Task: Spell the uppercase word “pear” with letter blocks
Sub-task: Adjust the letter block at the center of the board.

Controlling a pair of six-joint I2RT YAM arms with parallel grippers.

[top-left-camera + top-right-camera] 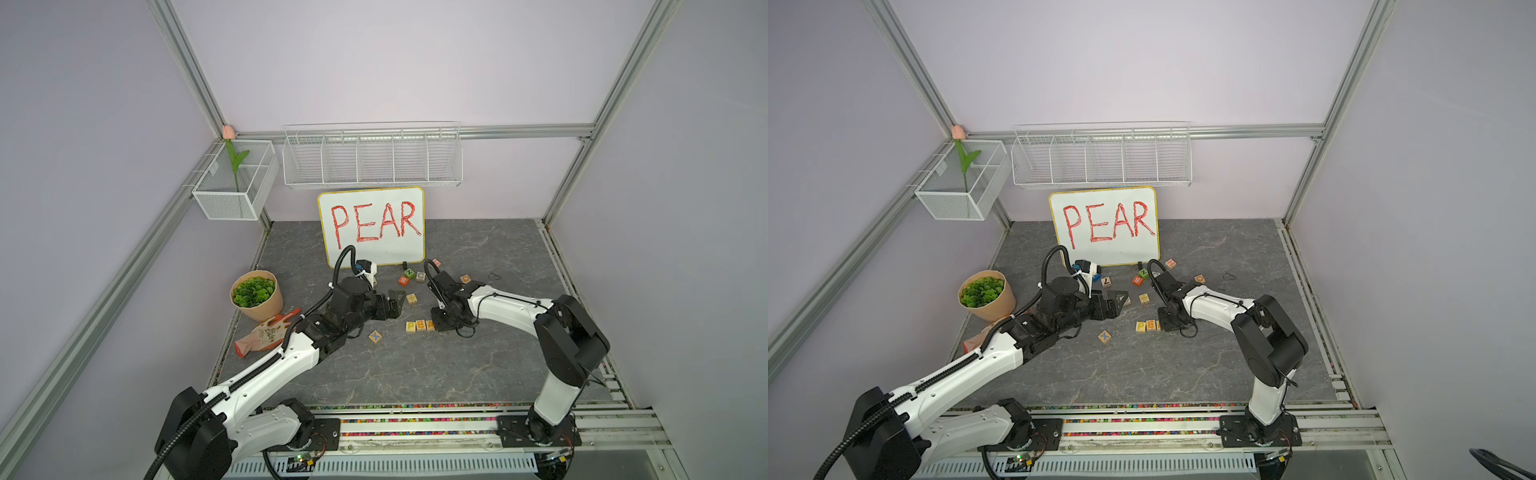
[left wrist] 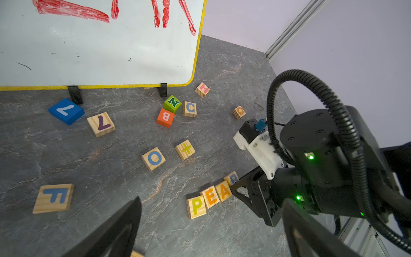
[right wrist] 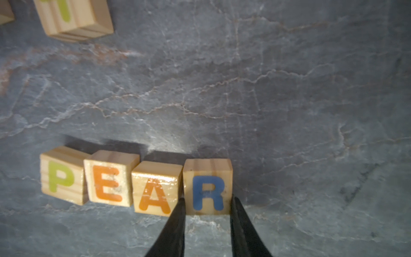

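My right pincer point(image 3: 208, 199) is opening around the R block point(image 3: 208, 175), with one fingertip point(image 3: 179, 218) at each side face. The block sits on the desk point(image 3: 289, 89), closing the row against the A block point(image 3: 155, 189), after the E block point(image 3: 109, 178) and P block point(image 3: 62, 175). In both top views the row lies just below the middle of the frame, under the whiteboard point(image 1: 371, 224). These letter blocks point(image 2: 211, 195) look light and stiff, with smooth, slightly glossy faces, so I judge a modest squeeze across opposite side faces is enough. One finger sits at the seam with A and could nudge it. My left pincer point(image 1: 395, 301) hangs wide open and empty, left of the row.
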